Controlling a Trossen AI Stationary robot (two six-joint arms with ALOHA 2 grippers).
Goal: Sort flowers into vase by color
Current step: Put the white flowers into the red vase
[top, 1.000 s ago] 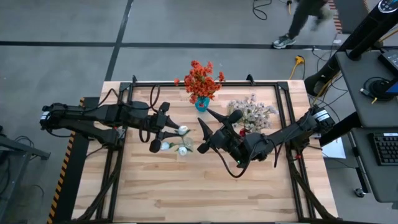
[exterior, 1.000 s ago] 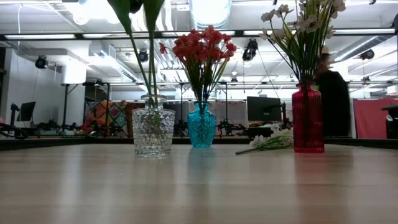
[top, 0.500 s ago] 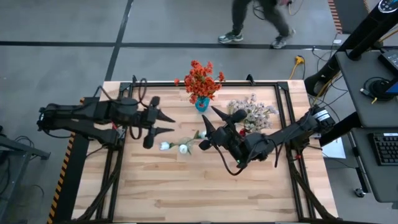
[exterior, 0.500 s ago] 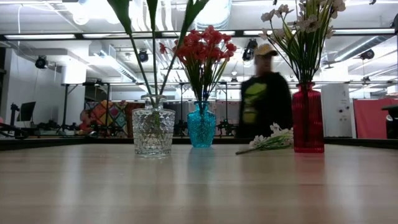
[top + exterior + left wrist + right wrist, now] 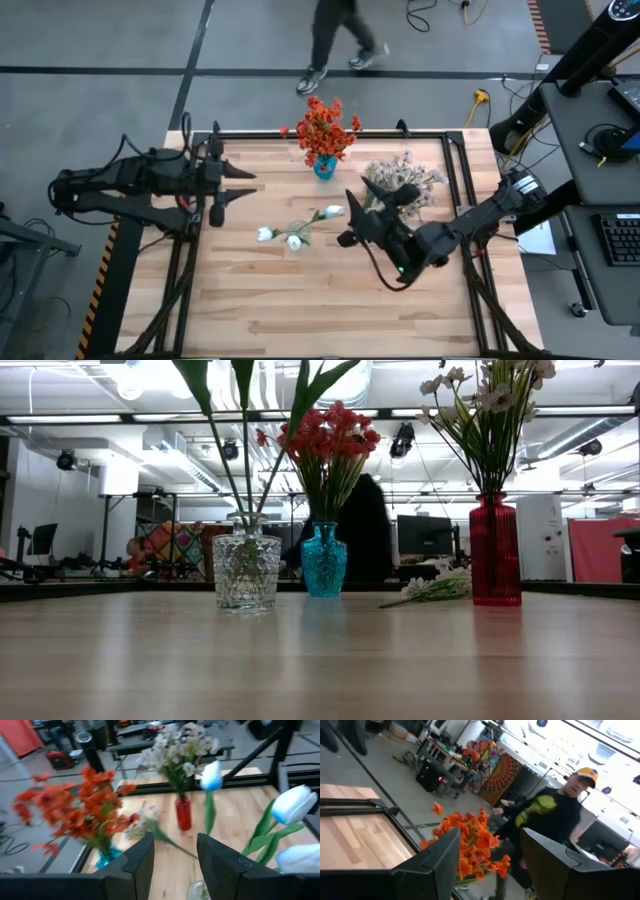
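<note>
Three white tulips (image 5: 296,231) stand with their stems in a clear glass vase (image 5: 246,570) at mid-table. Orange-red flowers (image 5: 322,128) fill a blue vase (image 5: 324,560) at the far edge, and pale pink-white flowers (image 5: 405,178) fill a red vase (image 5: 495,550). One pale spray (image 5: 432,588) lies flat on the table beside the red vase. My left gripper (image 5: 240,185) hangs open left of the clear vase, pointing at it, with nothing between its fingers. My right gripper (image 5: 350,220) is open too, raised to the right of the tulips and facing the orange flowers (image 5: 470,840).
A black frame (image 5: 455,170) runs around the tabletop. The near half of the wooden table (image 5: 320,300) holds nothing. A person (image 5: 335,35) walks on the floor beyond the far edge.
My left gripper has let go of a white tulip in the clear vase, drawn back toward the table's left edge and risen. That tulip now leans toward the right, its stem in the vase. My right gripper has turned and shifted a little toward the right edge.
</note>
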